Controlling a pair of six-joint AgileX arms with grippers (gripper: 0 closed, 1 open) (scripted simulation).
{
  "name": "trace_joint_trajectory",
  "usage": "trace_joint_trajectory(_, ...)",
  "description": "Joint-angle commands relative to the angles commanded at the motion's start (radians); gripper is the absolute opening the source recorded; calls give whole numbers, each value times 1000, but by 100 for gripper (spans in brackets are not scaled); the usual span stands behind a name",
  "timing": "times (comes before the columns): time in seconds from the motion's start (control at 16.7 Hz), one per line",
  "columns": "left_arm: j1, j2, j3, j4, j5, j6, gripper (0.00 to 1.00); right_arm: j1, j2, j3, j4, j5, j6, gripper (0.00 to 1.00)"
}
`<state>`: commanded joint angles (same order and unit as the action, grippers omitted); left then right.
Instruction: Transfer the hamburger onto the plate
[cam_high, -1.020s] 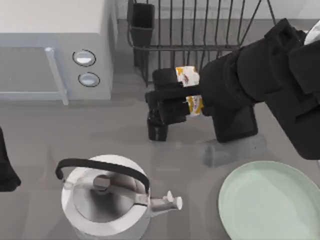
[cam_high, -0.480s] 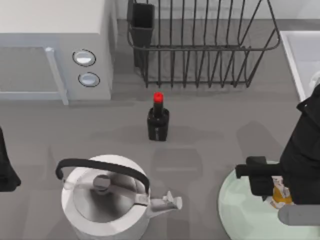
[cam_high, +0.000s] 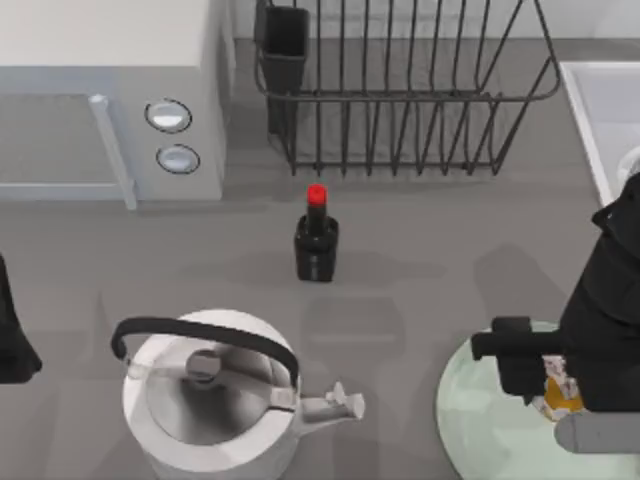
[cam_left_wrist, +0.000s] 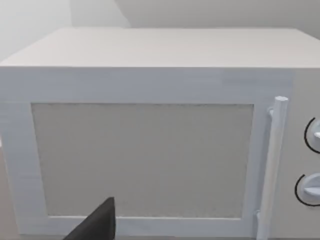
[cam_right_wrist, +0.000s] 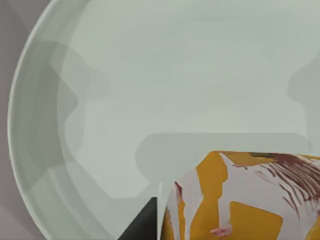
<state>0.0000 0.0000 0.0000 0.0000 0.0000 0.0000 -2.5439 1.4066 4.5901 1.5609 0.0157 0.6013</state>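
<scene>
The hamburger (cam_high: 561, 394), cream-white with yellow-orange patches, is held low over the pale mint-green plate (cam_high: 478, 432) at the front right of the table. My right gripper (cam_high: 540, 388) is shut on it, and the arm hides most of it from above. In the right wrist view the hamburger (cam_right_wrist: 240, 200) hangs close above the plate's smooth bowl (cam_right_wrist: 165, 85), with a dark finger (cam_right_wrist: 142, 224) against its side. Whether it touches the plate cannot be told. My left arm (cam_high: 12, 340) is parked at the table's left edge.
A red-capped dark bottle (cam_high: 317, 240) stands mid-table. A silver kettle (cam_high: 210, 400) sits at the front left, its spout towards the plate. A white microwave (cam_high: 110, 100) is at the back left, also facing the left wrist (cam_left_wrist: 145, 155). A black wire rack (cam_high: 400, 90) is behind.
My right arm carried the hamburger from beside the bottle, near the rack, to over the plate. In the last half second it only settled slightly. The left arm stayed still.
</scene>
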Motion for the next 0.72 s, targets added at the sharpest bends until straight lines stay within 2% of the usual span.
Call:
trace_joint_trajectory(0.3,0,0,0,0,0,0,100,-8,-50,91,-139,2,-6,0)
trace_joint_trajectory(0.6,0,0,0,0,0,0,100,-10,-57,105,-158,1,-5,0)
trace_joint_trajectory(0.72,0,0,0,0,0,0,100,-10,-57,105,-158,1,-5,15)
